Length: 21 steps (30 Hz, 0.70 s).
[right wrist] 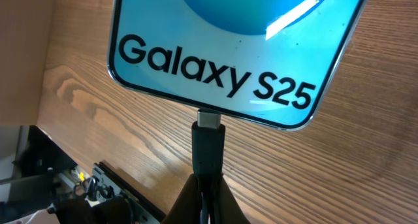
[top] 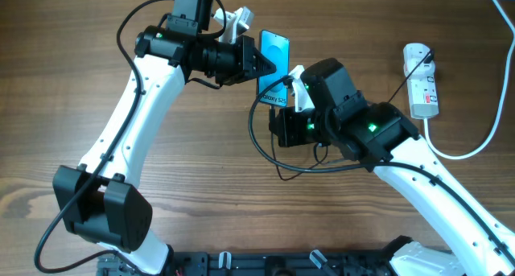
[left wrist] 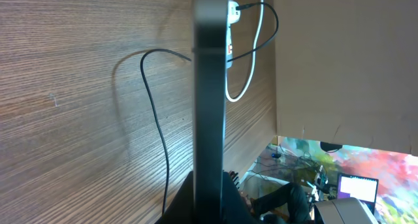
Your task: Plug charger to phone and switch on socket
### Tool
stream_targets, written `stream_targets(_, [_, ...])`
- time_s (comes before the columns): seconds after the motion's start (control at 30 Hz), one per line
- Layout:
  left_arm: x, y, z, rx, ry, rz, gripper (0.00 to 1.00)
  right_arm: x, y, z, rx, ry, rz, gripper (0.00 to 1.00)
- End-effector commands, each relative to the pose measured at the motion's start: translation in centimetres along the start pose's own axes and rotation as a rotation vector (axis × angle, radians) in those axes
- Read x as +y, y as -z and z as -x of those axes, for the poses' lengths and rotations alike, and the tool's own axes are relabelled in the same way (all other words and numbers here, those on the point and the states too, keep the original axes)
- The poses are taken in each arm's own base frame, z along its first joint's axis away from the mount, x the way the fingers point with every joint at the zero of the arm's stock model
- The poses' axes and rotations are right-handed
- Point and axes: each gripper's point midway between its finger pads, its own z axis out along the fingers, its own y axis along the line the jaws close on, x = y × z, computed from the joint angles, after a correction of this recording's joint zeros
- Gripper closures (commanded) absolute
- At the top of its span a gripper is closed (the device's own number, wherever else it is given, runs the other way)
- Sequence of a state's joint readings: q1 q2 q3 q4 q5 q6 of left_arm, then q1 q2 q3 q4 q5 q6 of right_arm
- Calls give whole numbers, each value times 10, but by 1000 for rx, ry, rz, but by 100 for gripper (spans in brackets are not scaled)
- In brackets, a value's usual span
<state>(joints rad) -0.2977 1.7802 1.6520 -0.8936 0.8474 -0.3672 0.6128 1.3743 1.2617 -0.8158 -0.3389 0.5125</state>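
L end effector (left wrist: pixel 208 192) pinches flat cyan-screen phone (right wrist: pixel 235 48) over wooden desk (right wrist: pixel 366 152), R end effector (right wrist: pixel 208 192) pinches thin black charger (right wrist: pixel 208 142) connector at port: angular misalignment could bend connector or lever phone loose.

Count, on one wooden table (top: pixel 64 35):
- phone (top: pixel 275 47): one
- charger (right wrist: pixel 208 145), black: one
- socket (top: pixel 422 87), white: one, with one red switch mark
- white lead (top: pixel 475 151), thick: one
- robot arms: two, the left arm (top: pixel 129 115) and the right arm (top: pixel 434 175)
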Motion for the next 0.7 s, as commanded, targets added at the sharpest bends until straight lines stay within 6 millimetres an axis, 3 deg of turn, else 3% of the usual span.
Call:
stream_targets(0.0, [-16, 9, -5, 4, -39, -54, 96, 12, 11, 11, -53, 10, 31, 95])
stream_targets(0.67, [-21, 4, -10, 22, -51, -59, 96, 0, 13, 11, -54, -89, -15, 96])
